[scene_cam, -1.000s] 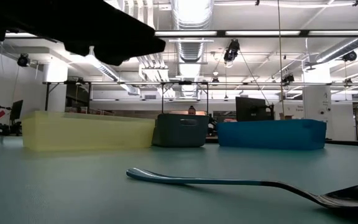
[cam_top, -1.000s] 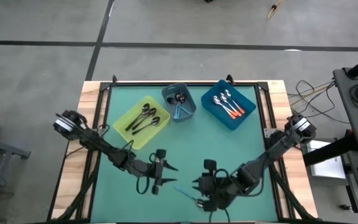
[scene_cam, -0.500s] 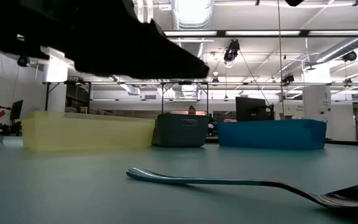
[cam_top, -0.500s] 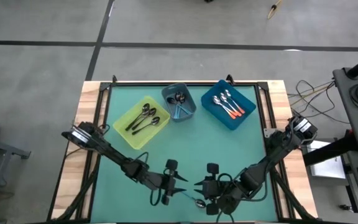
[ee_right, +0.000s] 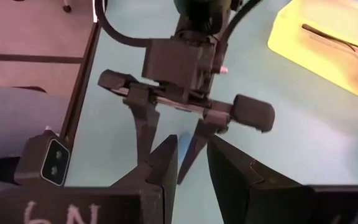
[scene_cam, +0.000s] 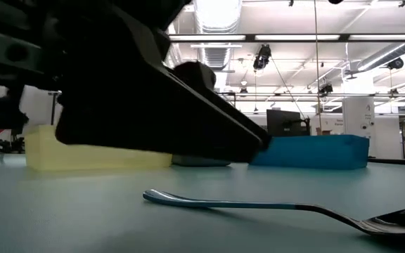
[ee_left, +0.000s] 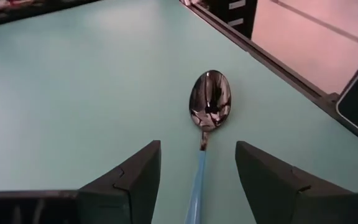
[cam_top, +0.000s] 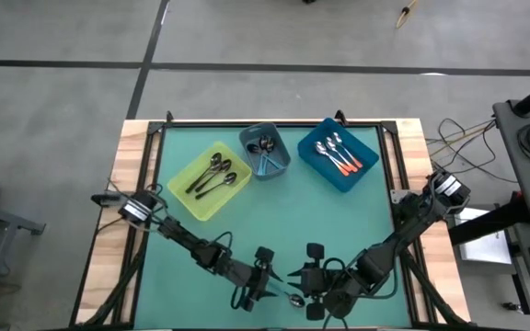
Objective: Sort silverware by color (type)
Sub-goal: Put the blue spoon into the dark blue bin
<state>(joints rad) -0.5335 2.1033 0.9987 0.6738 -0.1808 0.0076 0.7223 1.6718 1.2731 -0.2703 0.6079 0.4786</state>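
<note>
A light-blue-handled spoon point(ee_left: 209, 107) lies flat on the green table near its front edge, also seen in the low view point(scene_cam: 259, 204). My left gripper point(ee_left: 197, 144) is open and low over it. Its two fingers stand on either side of the handle, clear of it, pointing along the spoon toward the bowl. In the high view, my left gripper point(cam_top: 276, 285) faces my right gripper point(cam_top: 298, 275). My right gripper point(ee_right: 191, 140) hovers higher, holding nothing, with a narrow gap between its fingers. Other spoons lie in the bins at the back.
Three bins stand in a row at the far side: a yellow bin point(cam_top: 180, 193) with black-handled spoons, a grey-blue bin point(cam_top: 282, 165), and a blue bin point(cam_top: 368, 175) with orange-red-handled spoons. The table's front edge point(ee_left: 272, 65) runs close beside the spoon's bowl.
My left gripper has moved toward the table's near edge and to the right, sinking toward the light-blue spoon until its fingers straddle the handle. The spoon has stayed where it lay.
</note>
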